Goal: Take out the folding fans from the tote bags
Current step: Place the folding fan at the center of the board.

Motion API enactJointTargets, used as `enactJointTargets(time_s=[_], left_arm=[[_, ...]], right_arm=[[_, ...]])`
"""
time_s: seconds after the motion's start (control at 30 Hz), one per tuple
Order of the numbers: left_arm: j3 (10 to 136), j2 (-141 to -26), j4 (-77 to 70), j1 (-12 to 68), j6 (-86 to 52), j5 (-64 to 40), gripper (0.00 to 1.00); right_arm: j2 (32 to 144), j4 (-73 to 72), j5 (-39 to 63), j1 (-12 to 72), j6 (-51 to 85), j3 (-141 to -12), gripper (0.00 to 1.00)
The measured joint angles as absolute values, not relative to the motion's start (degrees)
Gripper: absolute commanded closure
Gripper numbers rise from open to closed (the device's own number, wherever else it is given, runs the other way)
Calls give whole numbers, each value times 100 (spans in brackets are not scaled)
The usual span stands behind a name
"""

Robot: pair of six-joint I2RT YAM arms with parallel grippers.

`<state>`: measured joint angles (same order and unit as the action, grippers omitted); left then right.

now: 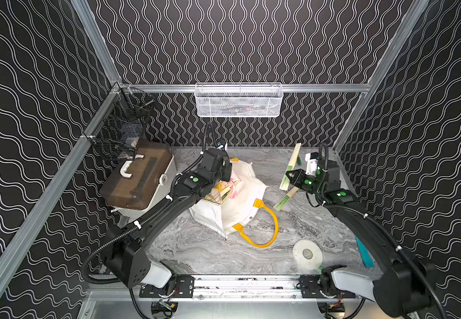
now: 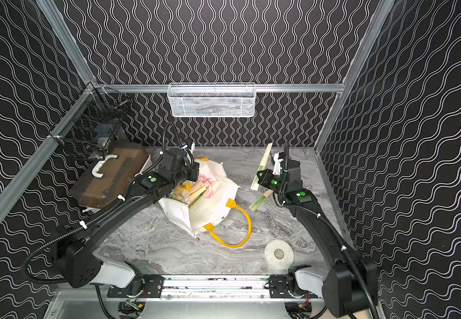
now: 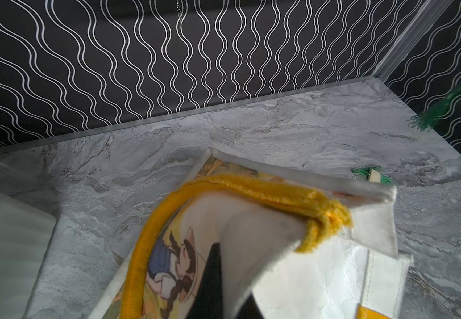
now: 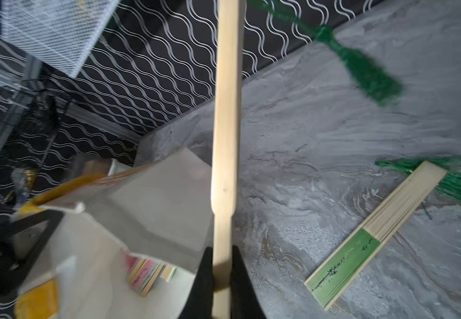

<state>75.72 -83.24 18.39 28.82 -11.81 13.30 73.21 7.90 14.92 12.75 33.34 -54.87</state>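
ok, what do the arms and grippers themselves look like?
Both the left arm and right arm are black with curved links, a white shell at the base and green dot markers near the wrist. Black corrugated cable runs alongside, fixed with white ties. The left gripper and right gripper have black tapered fingers.

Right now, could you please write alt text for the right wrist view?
The right gripper is shut on a pale bamboo folding fan with a green tassel. A second green-paper fan lies on the grey marble table, apart from the white fabric tote bag.
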Motion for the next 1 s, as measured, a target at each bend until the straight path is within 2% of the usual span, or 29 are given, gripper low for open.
enactJointTargets(time_s=[0.37,0.8,0.93,1.0], left_arm=[[7572,-8228,2014,2759,-1184,1028,100],[7572,-8232,2014,2707,-1188,923,100],[7572,-8261,2005,2696,-1190,921,100],[7572,-8261,2003,2692,-1190,917,100]], right_arm=[[9417,-69,1577,1184,3767,-5544,100],[10991,-974,2102,1098,4414,-5961,100],[11183,-1015,2252,1066,4604,-6007,95],[11209,-993,2279,1066,4681,-6010,89]])
